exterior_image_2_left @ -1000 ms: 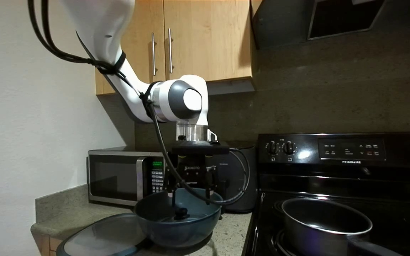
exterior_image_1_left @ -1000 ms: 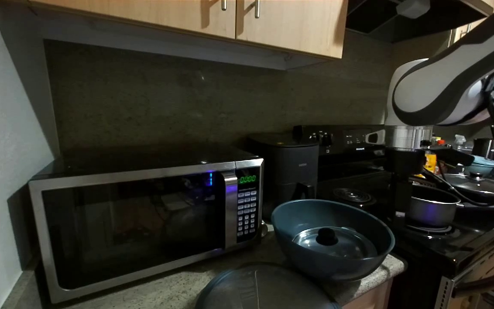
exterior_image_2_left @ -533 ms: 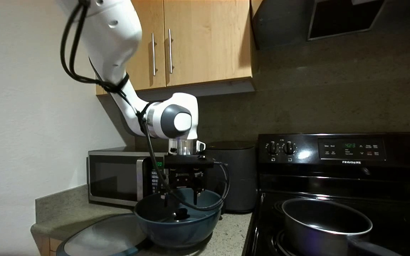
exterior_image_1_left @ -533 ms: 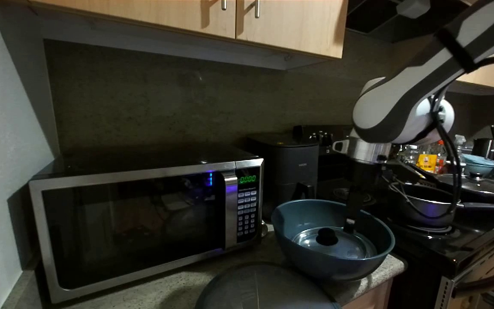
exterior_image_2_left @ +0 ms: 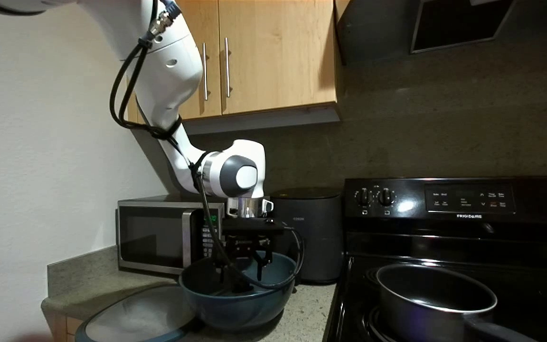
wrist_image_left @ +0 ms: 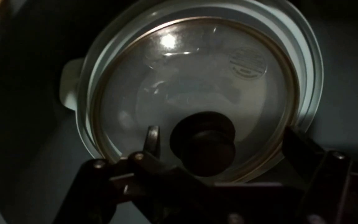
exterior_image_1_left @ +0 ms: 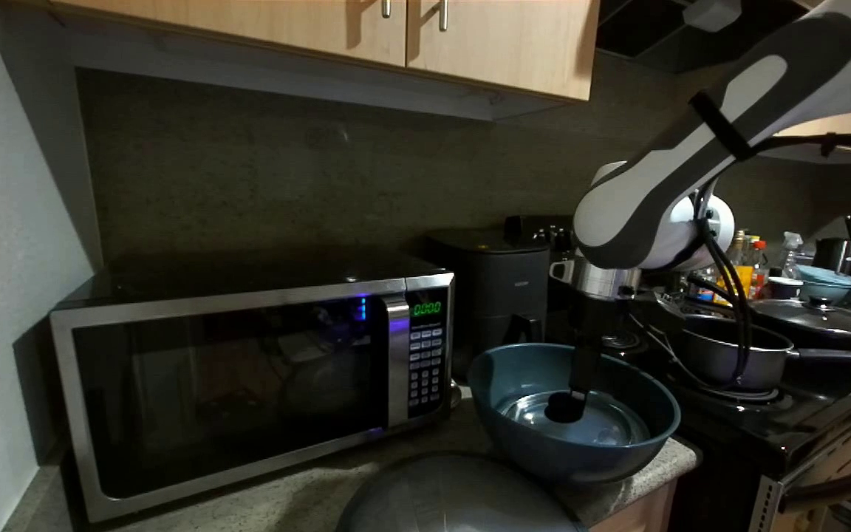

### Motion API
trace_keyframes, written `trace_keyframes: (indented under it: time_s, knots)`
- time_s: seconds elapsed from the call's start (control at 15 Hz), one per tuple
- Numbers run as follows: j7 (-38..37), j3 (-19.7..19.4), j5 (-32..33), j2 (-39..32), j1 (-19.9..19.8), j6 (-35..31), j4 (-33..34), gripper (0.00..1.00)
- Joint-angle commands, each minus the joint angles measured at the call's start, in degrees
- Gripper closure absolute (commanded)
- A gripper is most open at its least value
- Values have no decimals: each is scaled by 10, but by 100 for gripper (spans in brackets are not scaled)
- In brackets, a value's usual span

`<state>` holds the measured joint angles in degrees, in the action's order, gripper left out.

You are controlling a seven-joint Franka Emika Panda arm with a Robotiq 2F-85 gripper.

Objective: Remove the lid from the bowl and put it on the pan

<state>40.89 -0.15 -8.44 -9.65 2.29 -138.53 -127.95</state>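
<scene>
Gripper (wrist_image_left: 220, 132) wide and empty, fingers (wrist_image_left: 153, 138) either side of the knob (wrist_image_left: 208, 143)! That lid (wrist_image_left: 194, 96) lies inside the bowl (exterior_image_2_left: 240, 311): grasp, lift and transfer all look undone, with the pan (exterior_image_2_left: 420, 318) at the bowl's three o'clock in an exterior view. FRIGIDAIRE (exterior_image_2_left: 469, 216) reads clear on the stove panel (exterior_image_2_left: 449, 195), zeros (exterior_image_1_left: 427, 308) glow on the microwave (exterior_image_1_left: 248, 391); the stamp (wrist_image_left: 248, 63) at the lid's two o'clock, illegible.

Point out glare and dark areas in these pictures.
Wrist view: bright glare spot on the lid, the tool mostly dark; in an exterior view, purple glare on the microwave handle; in an exterior view, white shine on the stove panel.
</scene>
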Motion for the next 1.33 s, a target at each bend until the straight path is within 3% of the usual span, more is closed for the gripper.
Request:
trace_keyframes:
  time_s: [0.0,0.6,1.07,1.13,1.27]
  knots:
    - [8,17,-2,-16,-22,1,10,0]
    - [12,36,-7,-68,-48,5,54,0]
    - [2,71,10,-93,-31,2,85,0]
    - [-9,74,15,-98,-27,3,90,25]
    - [-42,69,37,-100,-16,9,92,33]
